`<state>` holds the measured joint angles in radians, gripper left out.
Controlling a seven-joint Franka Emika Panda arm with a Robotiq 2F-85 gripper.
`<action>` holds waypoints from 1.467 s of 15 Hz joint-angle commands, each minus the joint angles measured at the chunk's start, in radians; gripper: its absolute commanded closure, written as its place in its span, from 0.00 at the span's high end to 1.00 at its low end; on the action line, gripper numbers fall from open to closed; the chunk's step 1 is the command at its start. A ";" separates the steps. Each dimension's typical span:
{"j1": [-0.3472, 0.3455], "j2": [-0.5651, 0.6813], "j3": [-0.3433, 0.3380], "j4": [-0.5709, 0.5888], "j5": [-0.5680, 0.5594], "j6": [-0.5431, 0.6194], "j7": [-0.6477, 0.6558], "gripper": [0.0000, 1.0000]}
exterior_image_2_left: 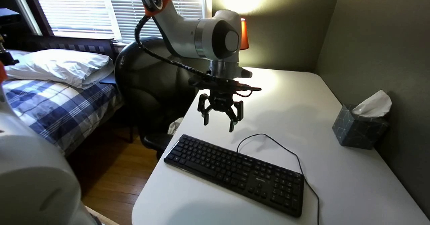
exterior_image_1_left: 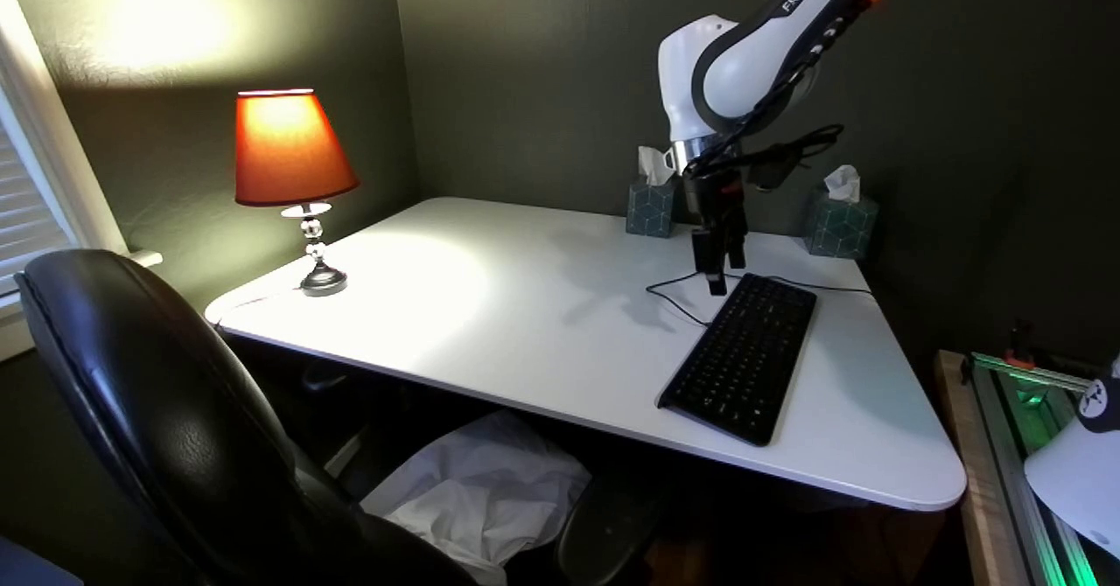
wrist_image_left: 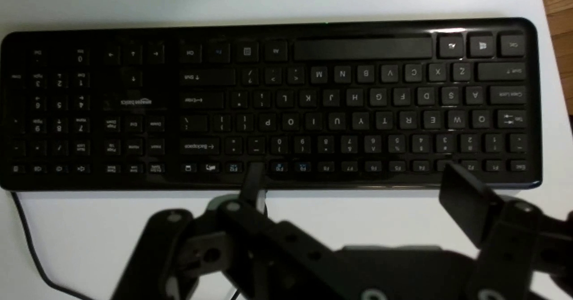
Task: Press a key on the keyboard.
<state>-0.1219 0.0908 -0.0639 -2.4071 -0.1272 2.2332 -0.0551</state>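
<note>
Near a short edge of the desk [exterior_image_1_left: 560, 306], the computer keyboard [wrist_image_left: 286, 108] is showing a smooth, shiny plastic rim [wrist_image_left: 358, 30], and its keys [wrist_image_left: 378, 97] are looking duller. The desk is looking smooth. At a far corner, a cardboard tissue box [exterior_image_1_left: 840, 228] is holding a crumpled paper tissue [exterior_image_1_left: 843, 185]. Near the opposite short edge, the shade [exterior_image_1_left: 290, 149] of the table lamp [exterior_image_1_left: 302, 191] is looking like cloth above glassy balls [exterior_image_1_left: 311, 228]. By a long edge, the office chair [exterior_image_1_left: 179, 424] is gleaming like leather.

Black corded keyboard [exterior_image_2_left: 236, 172] on desk [exterior_image_2_left: 356, 184]
</note>
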 commanded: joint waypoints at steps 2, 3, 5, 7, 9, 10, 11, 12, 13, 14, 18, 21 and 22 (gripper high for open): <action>0.007 0.062 -0.019 0.011 0.008 -0.005 0.009 1.00; 0.007 0.071 -0.020 0.009 0.010 0.000 0.004 1.00; 0.006 0.094 -0.022 0.015 0.014 0.008 -0.001 0.84; 0.003 0.116 -0.021 0.027 0.026 0.010 -0.012 0.68; 0.001 0.139 -0.020 0.042 0.041 0.015 -0.021 0.51; 0.000 0.151 -0.019 0.050 0.047 0.020 -0.023 0.42; 0.000 0.162 -0.018 0.059 0.051 0.018 -0.027 0.35; 0.001 0.175 -0.019 0.069 0.050 0.021 -0.023 0.28; 0.001 0.186 -0.018 0.078 0.049 0.022 -0.027 0.20; 0.001 0.198 -0.018 0.087 0.047 0.020 -0.030 0.13; -0.001 0.238 -0.021 0.122 0.038 0.021 -0.031 0.00; -0.001 0.258 -0.029 0.135 0.017 0.024 -0.025 0.00; -0.002 0.262 -0.030 0.137 0.014 0.024 -0.029 0.00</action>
<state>-0.1246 0.3221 -0.0824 -2.2861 -0.1009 2.2363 -0.0661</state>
